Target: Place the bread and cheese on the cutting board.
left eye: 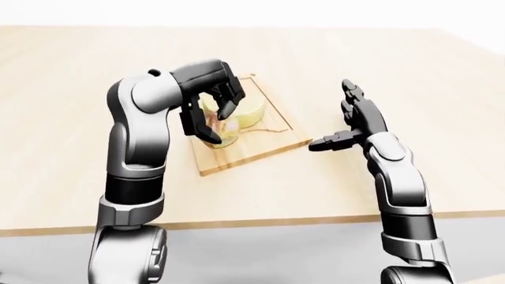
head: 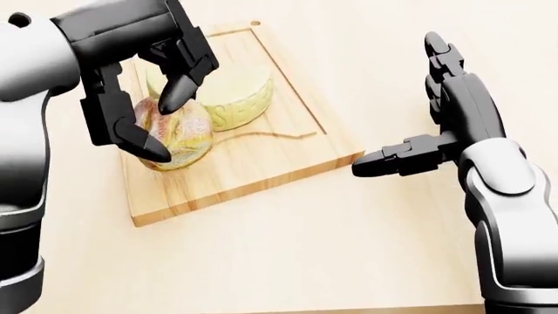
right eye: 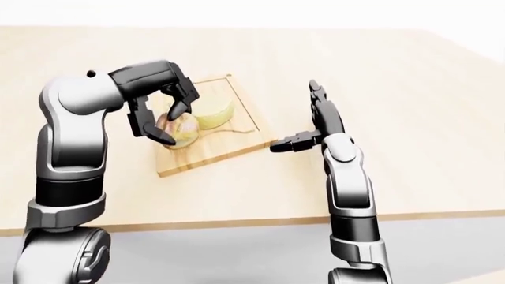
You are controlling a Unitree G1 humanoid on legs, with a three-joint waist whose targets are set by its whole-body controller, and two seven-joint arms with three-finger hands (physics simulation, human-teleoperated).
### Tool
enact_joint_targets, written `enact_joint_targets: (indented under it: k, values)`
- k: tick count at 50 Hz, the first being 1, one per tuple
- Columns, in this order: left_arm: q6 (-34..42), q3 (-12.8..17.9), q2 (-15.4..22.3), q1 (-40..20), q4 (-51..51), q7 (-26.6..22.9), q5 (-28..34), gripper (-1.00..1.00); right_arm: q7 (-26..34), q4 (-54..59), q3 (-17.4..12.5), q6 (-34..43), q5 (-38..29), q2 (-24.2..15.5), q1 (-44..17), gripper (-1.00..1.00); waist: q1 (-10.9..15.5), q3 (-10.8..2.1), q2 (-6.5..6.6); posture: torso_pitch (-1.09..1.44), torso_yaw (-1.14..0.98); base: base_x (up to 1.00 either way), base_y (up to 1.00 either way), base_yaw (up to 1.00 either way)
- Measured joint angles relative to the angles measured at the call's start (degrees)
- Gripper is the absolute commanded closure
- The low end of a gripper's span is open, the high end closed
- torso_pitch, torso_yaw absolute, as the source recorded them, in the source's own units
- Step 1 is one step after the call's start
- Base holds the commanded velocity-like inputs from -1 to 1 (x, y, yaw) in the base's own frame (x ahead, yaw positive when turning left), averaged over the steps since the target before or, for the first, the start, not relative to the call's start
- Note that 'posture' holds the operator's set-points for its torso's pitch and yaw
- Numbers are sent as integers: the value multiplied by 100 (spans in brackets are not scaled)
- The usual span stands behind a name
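Wooden table point(head: 348, 248), bread point(head: 178, 137) within left hand point(head: 144, 98).

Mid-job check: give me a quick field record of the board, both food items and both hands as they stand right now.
board: rectangular wooden cutting board on the pale wooden table
cheese: round pale-yellow cheese wheel, resting on the board
bread: rounded brown-crusted bread loaf, over the board beside the cheese, gripped
left hand: black three-finger left hand, fingers closed round the bread
right hand: black three-finger right hand, fingers spread, empty, off the board's right edge
contact bread-board: cannot tell
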Motion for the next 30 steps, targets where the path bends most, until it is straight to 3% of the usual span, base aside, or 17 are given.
enact_joint_targets:
  k: [1,2,17,22,26,30]
  values:
    - [-41,-4,11,-30,92,36,12,-93,3,4,2,2,0,1,-8,-100,0,-1,-1,0,0,0,0,0]
    - [-75,-7,26,-50,159,64,35,-100,5,-5,2,11,0,3,-11,-100,1,-2,-2,0,0,0,0,0]
    - [-107,48,43,-162,271,193,86,-100,-32,86,-4,-122,19,43,116,-100,-4,11,4,0,0,0,0,0]
    - [69,165,299,-846,774,210,-78,-100,8,41,-26,13,42,-37,5,-100,-8,44,-5,0,0,0,0,0]
    - [272,343,324,-789,593,417,-228,-100,40,-130,-130,219,69,-173,-130,-100,1,-3,46,0,0,0,0,0]
    - [818,596,140,-524,635,1047,-797,-100,45,-369,-214,426,120,-323,-388,-100,-11,8,47,0,0,0,0,0]
